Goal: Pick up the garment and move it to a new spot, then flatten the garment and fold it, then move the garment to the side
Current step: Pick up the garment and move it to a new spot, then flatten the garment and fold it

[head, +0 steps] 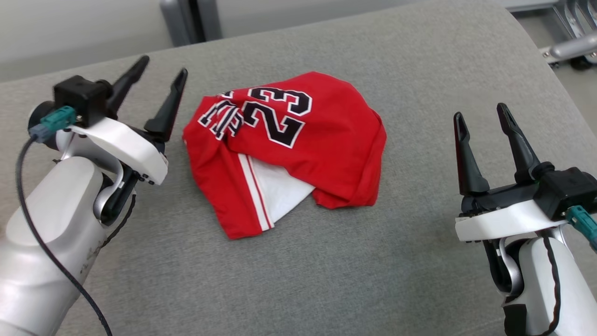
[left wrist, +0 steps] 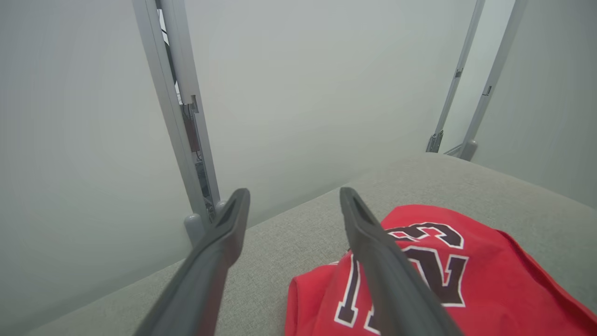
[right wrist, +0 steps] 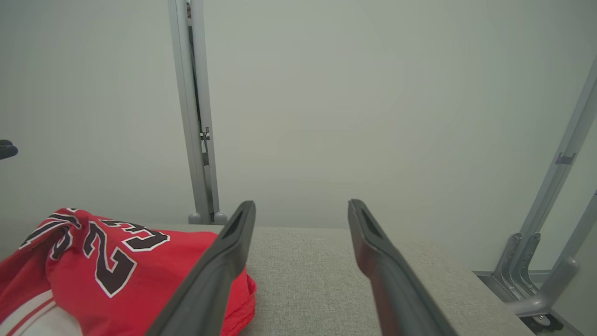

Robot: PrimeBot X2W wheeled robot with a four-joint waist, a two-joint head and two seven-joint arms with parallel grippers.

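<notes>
The garment (head: 298, 144) is a red jersey with a black-and-white 23 and a white lining, lying crumpled in a heap in the middle of the grey cushioned surface (head: 326, 261). My left gripper (head: 161, 73) hovers open just left of the heap, nothing between its fingers. Off to the right, my right gripper (head: 481, 116) stands open and empty, well apart from the cloth. In the left wrist view the garment (left wrist: 466, 284) lies right of the open left gripper (left wrist: 295, 196). The right wrist view has the garment (right wrist: 116, 266) left of the open right gripper (right wrist: 302, 207).
A pale wall with grey metal frame posts (left wrist: 179, 112) stands behind the surface's far edge. More metal frame legs (head: 569, 42) sit past the surface's far right corner. Bare grey fabric lies in front of and around the jersey.
</notes>
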